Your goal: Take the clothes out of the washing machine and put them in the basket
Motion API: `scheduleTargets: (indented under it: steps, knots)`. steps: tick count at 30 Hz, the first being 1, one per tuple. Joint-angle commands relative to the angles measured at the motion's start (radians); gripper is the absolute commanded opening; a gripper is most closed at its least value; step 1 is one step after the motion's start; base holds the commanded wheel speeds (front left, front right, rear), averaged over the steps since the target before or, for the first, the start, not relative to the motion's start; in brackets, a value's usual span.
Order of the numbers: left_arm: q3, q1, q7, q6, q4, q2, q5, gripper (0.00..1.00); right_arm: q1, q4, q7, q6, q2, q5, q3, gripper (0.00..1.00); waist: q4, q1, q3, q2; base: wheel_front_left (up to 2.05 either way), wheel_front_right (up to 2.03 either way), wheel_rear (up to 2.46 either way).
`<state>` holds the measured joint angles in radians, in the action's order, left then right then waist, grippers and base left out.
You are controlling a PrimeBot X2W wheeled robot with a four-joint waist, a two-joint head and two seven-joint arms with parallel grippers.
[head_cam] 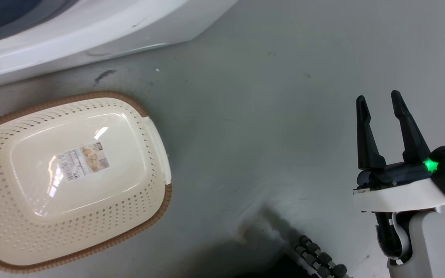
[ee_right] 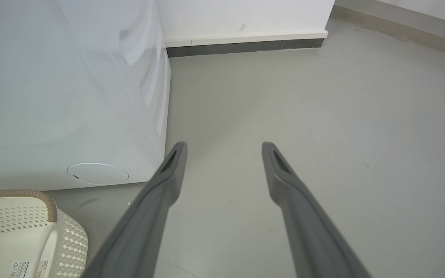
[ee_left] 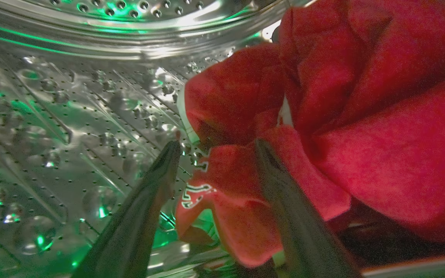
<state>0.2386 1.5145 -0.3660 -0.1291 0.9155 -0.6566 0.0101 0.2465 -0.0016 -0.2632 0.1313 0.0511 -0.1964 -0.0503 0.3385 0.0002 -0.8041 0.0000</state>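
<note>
While my left end effector (ee_left: 216, 148) sits inside the drum (ee_left: 72, 116) of the washing machine (ee_right: 72, 96), fingers spread wide, a fold of the red clothes (ee_left: 361, 116) lies between them. My right end effector (head_cam: 378, 96) hangs wide open over the floor (head_cam: 265, 116), and the basket (head_cam: 145, 193) sits just beside the machine.

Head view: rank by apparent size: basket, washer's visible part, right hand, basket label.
1. Cream perforated plastic basket with brown rim.
2. White washing machine front, cropped by frame.
3. Right hand, two dark fingers; nearness inflates it.
4. Small printed paper label inside basket.
</note>
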Motion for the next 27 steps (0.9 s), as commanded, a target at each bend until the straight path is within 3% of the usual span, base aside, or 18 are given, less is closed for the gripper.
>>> scheduleTargets:
  steps: [1, 13, 14, 15, 27]
  knots:
    - [0.003, 0.024, -0.019, 0.0, 0.018, -0.011, 0.0, 1.0, 0.016, -0.002, -0.002, -0.001, -0.002, -0.009, -0.005, 1.0, 0.029, -0.0002, -0.029, 0.0, 0.0, 0.0, 0.0]
    - [0.024, 0.091, -0.115, 0.006, 0.095, -0.04, -0.012, 1.0, 0.016, -0.018, -0.002, -0.001, -0.001, -0.035, -0.008, 1.0, 0.058, -0.0002, -0.078, 0.0, 0.0, 0.0, 0.0]
    - [0.029, 0.091, -0.119, 0.005, 0.1, -0.037, -0.012, 0.44, 0.015, -0.018, -0.002, -0.001, -0.001, -0.035, -0.009, 1.0, 0.056, -0.0002, -0.08, 0.0, 0.0, 0.0, 0.0]
    - [0.033, 0.09, -0.122, 0.004, 0.105, -0.033, -0.014, 0.0, 0.015, -0.018, -0.002, -0.001, -0.001, -0.033, -0.008, 1.0, 0.054, -0.0002, -0.08, 0.0, 0.0, 0.0, 0.0]
    - [0.045, 0.066, 0.044, 0.015, 0.116, 0.032, -0.057, 0.0, 0.022, -0.009, -0.003, -0.001, -0.001, 0.011, 0.027, 1.0, -0.015, -0.0002, -0.013, 0.0, 0.0, 0.0, 0.0]
